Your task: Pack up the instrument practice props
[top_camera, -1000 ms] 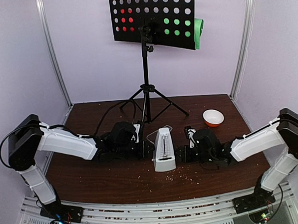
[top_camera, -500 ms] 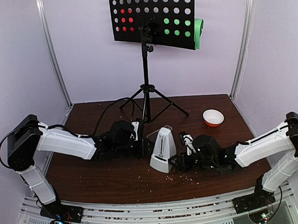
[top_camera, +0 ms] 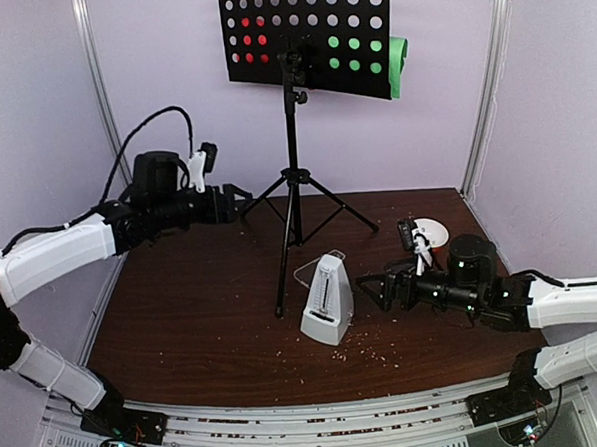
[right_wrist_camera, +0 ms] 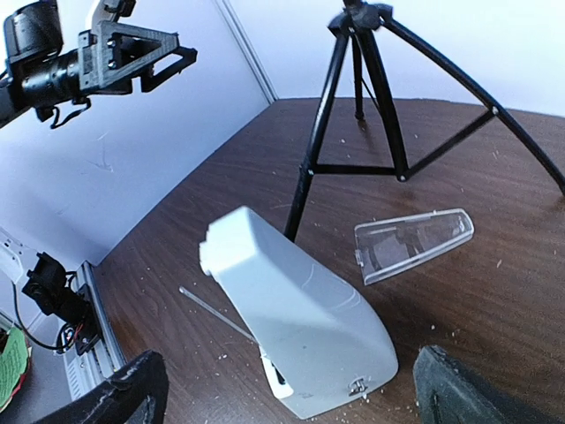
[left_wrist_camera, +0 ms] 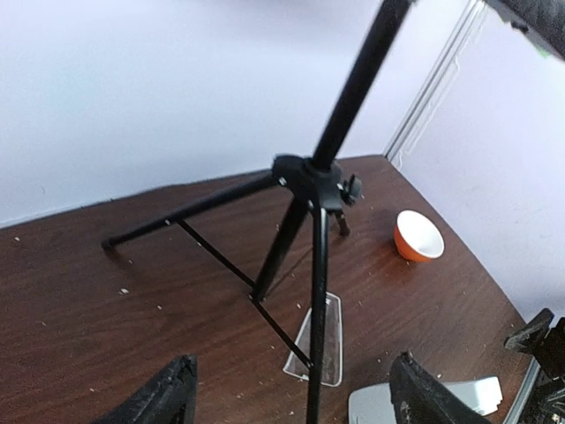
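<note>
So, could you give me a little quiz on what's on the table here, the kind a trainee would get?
1. What colour is the sheet poking past the right edge of the music stand?
2. True or false: the right gripper is holding the metronome.
3. The clear cover is: A on the metronome; B flat on the table; C hung on the music stand.
Key: 1 green; 2 false, its jaws stand open beside it; 3 B.
</note>
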### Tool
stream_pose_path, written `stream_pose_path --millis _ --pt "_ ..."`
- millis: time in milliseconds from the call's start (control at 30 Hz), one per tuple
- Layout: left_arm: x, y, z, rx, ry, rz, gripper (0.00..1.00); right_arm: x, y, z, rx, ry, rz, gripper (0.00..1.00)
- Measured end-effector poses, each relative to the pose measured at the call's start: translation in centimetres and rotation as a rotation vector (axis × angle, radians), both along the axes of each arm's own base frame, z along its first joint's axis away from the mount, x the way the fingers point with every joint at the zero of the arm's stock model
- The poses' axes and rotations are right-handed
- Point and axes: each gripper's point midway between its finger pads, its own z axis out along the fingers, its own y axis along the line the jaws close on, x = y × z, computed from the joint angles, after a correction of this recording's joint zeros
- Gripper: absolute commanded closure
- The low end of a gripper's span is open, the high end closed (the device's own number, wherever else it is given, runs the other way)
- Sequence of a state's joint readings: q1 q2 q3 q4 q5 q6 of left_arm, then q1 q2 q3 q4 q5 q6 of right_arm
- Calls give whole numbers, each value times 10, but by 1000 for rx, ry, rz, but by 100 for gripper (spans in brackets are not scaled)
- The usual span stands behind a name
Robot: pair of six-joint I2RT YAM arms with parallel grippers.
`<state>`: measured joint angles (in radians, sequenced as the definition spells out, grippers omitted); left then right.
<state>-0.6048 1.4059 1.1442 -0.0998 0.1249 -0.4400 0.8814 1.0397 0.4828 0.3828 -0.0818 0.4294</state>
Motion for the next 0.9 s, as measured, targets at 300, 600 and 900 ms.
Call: stream_pose_path --millis 300,600,900 --pt "7 48 55 -18 -172 -54 14 3 35 55 15 -175 219 0" --pt "4 52 12 124 -235 -126 13 15 79 45 -46 -255 385 0" --pt "5 62 1 153 -236 -99 12 17 87 27 -74 -326 421 0"
